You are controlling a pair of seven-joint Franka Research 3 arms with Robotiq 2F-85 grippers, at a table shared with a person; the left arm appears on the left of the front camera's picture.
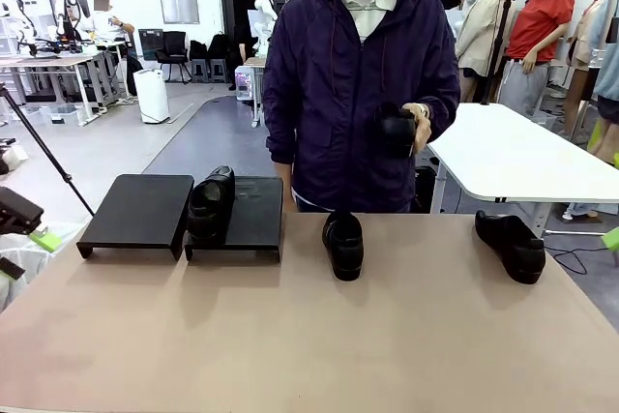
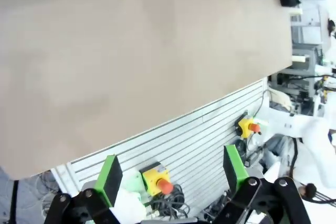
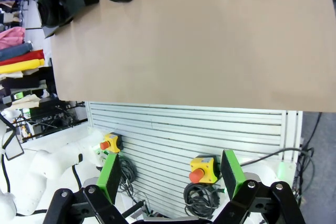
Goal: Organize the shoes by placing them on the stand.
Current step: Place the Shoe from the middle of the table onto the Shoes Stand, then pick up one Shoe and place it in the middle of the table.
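Front view: one glossy black leather shoe (image 1: 210, 205) on the matte-black platform stand (image 1: 253, 202), two shoes (image 1: 343, 244) (image 1: 510, 246) on the tan tabletop (image 1: 290, 336), a fourth shoe (image 1: 395, 130) in the person's hand (image 1: 418, 123), likely offered; left tool (image 2: 173, 174), right tool (image 3: 170, 174) released.

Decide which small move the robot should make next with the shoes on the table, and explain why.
Probably bring the open left gripper out over the table toward the middle shoe. It lies loose nearest the stand, whose right tray holds one shoe with room beside it; the gripper hangs off the table's edge.
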